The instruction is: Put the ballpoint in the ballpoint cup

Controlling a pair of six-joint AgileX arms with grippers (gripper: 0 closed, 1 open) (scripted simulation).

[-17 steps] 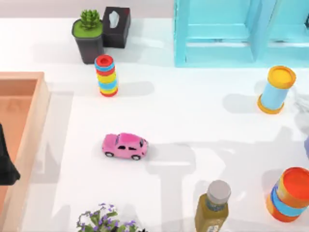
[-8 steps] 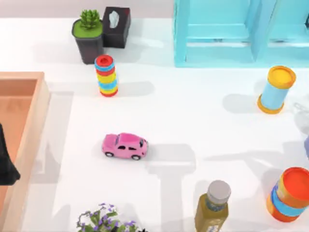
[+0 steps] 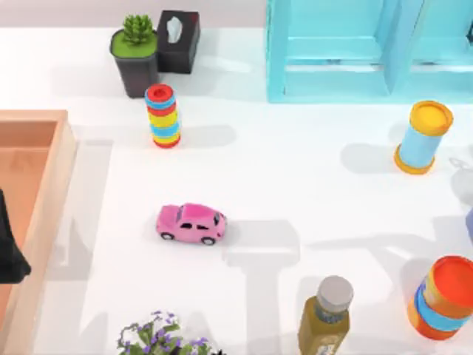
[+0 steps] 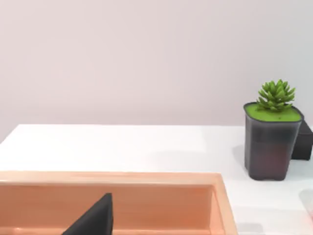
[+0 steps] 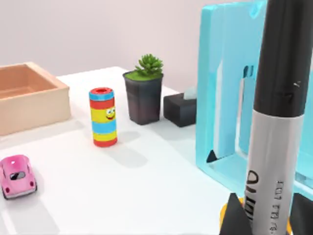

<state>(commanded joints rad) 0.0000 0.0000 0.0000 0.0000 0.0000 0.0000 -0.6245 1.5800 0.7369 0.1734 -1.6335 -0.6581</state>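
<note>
One table (image 3: 295, 185): white, and everything I name stands on it.
Blue rack (image 3: 332, 52): at the far edge, toward the right; I also see it close behind the pen in the right wrist view.
Wooden box (image 3: 44, 192): at the left edge, open on top.
Left gripper (image 3: 7, 248): parked over the wooden box; whether it is wide or narrow I cannot tell.
Right gripper (image 5: 266, 205): closed on the ballpoint, one dark finger on each side of the barrel.
Two cups: one blue with a yellow top (image 3: 425, 137) at the right side, one orange with blue bands (image 3: 443, 296) at the near right corner, well apart from each other.
Bottle (image 3: 327, 314): at the near edge, left of the orange cup.
Succulent pot (image 3: 135, 59): far left, with the black tissue box (image 3: 179, 38) just beside it.
Striped cylinder (image 3: 162, 116): upright, near the pot.
Pink toy car (image 3: 191, 223): in the middle-left of the table.
Ballpoint (image 5: 279, 122): upright in my right gripper, black upper part, pale barrel with dark print between the fingers.
Yellow edge (image 5: 223, 211): just beside one finger; to which cup it belongs I cannot tell.
</note>
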